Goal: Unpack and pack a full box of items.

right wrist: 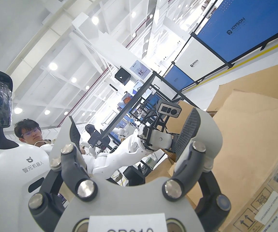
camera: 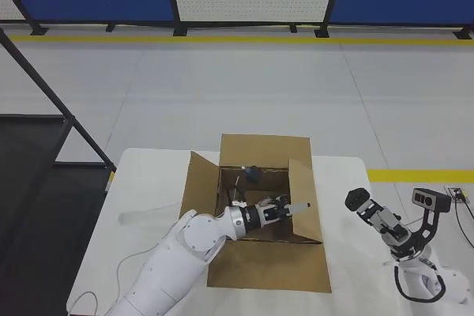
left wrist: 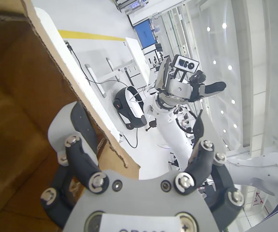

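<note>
The open cardboard box (camera: 265,150) stands on the white table (camera: 150,182); the left gripper (camera: 296,208) is at the box's right flap (camera: 310,229), its fingers wide, the flap edge between them; the right gripper (camera: 355,199) is well right of the box, wide and empty.

I work at a white table (camera: 142,182). On my left, a black metal frame (camera: 63,118) stands beside it over a dark surface. Yellow lines (camera: 221,38) cross the pale floor. Blue panels (camera: 95,9) close off the far side, and a black cable (camera: 458,195) trails across the floor at my right.
</note>
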You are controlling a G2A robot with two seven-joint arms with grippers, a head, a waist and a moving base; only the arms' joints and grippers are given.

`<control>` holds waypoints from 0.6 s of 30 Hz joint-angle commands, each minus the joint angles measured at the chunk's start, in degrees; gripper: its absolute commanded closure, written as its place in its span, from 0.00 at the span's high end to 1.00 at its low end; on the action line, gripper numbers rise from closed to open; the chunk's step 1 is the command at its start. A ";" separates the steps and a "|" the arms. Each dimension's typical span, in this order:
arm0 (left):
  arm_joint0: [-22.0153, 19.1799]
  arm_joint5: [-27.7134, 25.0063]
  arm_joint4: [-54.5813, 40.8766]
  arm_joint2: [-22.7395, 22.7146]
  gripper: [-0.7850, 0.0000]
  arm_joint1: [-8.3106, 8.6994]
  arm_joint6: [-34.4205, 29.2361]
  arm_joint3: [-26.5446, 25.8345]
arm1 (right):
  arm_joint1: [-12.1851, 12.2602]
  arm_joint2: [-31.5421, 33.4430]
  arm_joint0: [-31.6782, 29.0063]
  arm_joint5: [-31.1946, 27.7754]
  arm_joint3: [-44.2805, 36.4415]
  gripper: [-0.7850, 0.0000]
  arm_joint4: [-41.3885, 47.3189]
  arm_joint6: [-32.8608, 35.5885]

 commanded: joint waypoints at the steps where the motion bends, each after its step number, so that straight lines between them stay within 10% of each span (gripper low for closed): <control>1: -0.55 0.54 0.11 1.03 1.00 -0.60 1.11 -0.52 | 0.25 1.13 -1.03 -0.66 0.04 1.00 0.64 -0.04; 18: -7.02 -1.21 -2.93 12.54 1.00 -8.37 4.38 10.24 | 2.26 10.63 -13.22 -2.09 -2.12 1.00 6.88 -1.23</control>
